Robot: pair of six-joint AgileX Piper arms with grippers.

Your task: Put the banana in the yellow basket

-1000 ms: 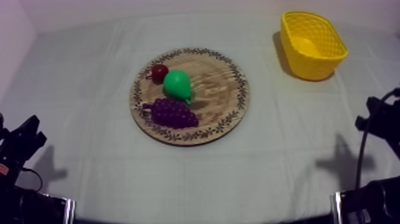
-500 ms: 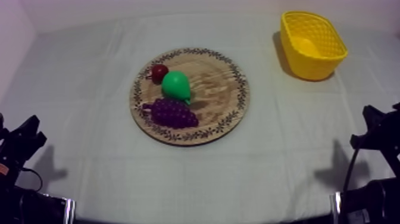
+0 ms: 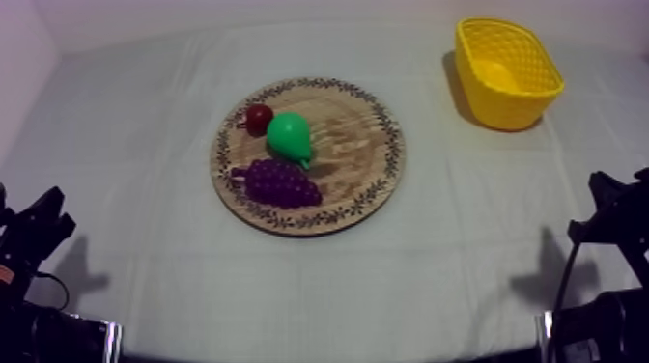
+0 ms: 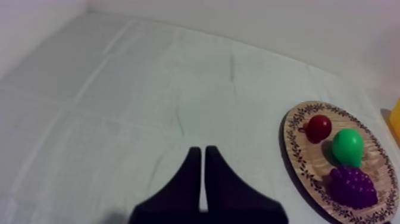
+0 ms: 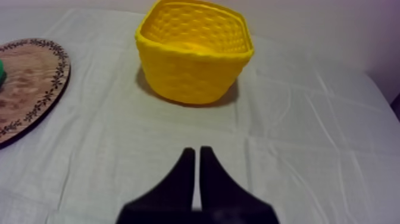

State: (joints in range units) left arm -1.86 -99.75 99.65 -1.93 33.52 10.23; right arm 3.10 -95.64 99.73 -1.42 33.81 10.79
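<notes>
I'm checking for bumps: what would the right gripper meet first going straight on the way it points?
Likely the basket: the right gripper, shut, points at its near wall, with bare cloth between. Its height is hard to judge.

The left gripper (image 4: 202, 150) hangs over the cloth-covered surface (image 4: 149, 101), its jaws pressed together into a narrow wedge with nothing between them. Off to one side lies the wooden board (image 4: 291, 143). On it, the small red fruit (image 4: 319, 126) sits close to the patterned rim, the pear (image 4: 347, 146) just beside it, and the grapes (image 4: 352, 186) right against the pear. A strip of yellow past the board may be the yellow basket (image 4: 396, 119).
</notes>
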